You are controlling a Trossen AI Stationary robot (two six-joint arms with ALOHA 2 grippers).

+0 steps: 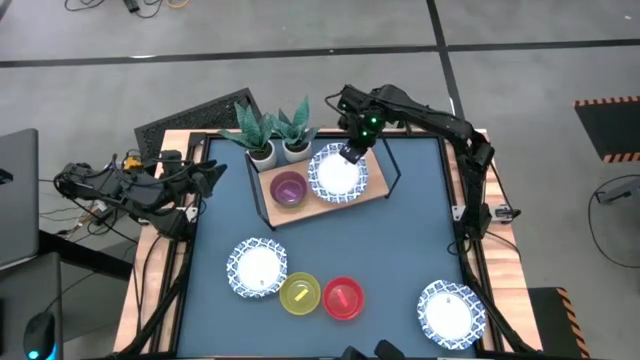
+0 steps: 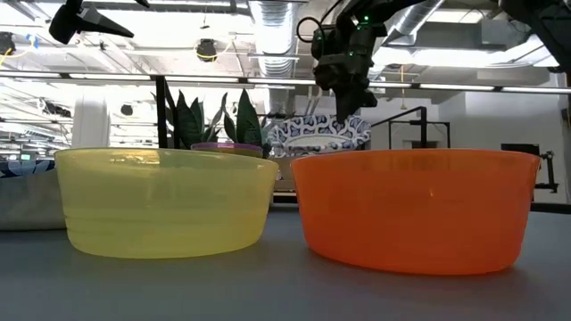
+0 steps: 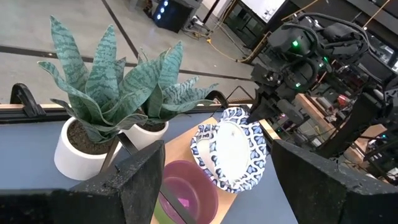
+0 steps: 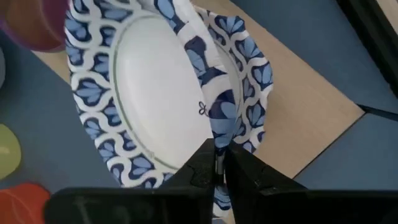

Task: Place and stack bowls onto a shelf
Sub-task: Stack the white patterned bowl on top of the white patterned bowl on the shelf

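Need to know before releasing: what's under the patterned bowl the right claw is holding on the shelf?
A second blue-patterned bowl sits under the held bowl, its rim showing in the right wrist view. The shelf lies beneath. The lower bowl's inside is covered. The right claw pinches the top rim.

Shelf (image 1: 376, 188) crowded: purple bowl (image 1: 288, 189) and patterned bowls (image 1: 337, 174) fill the board, right claw (image 1: 352, 153) clamped on a rim at the far edge. Two plants (image 1: 272, 128) block the far-left approach. Wire frame (image 1: 395, 165) edges the shelf. Blue surface (image 1: 400, 250) between shelf and near bowls open.
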